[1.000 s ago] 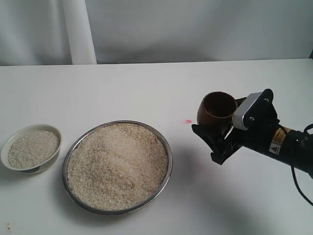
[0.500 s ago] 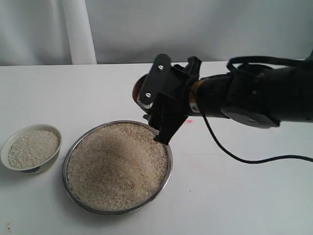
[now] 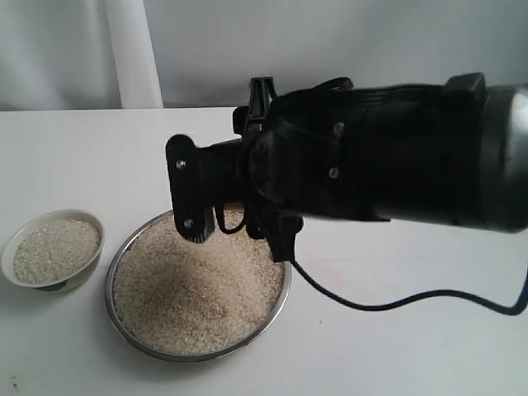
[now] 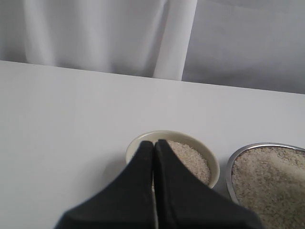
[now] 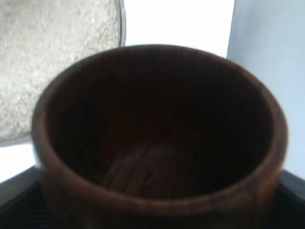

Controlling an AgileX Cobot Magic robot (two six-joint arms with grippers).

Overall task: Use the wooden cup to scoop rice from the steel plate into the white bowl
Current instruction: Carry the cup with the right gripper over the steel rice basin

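Dark wood, bare inside: the wooden cup (image 5: 157, 157) is pinched in the right tool (image 3: 235, 216), above the far rim of the steel plate (image 3: 110, 285). The plate, heaped with rice (image 3: 190, 297), sits centre-left on the desk (image 3: 396, 346). Just left of it stands the white bowl (image 3: 51, 214), part-filled with grains. The left tool (image 4: 153, 142) is pressed together, holding nothing.

Wooden cup (image 5: 162, 143): dark brown wood, fine grain, smooth satin sheen.
Steel plate (image 3: 198, 355): shiny polished metal.
Rice (image 3: 198, 289): matt, grainy.
White bowl (image 3: 7, 254): smooth, faint gloss.
Worktop (image 3: 412, 346): smooth matt white.
Left pincer (image 4: 154, 143): matt black.
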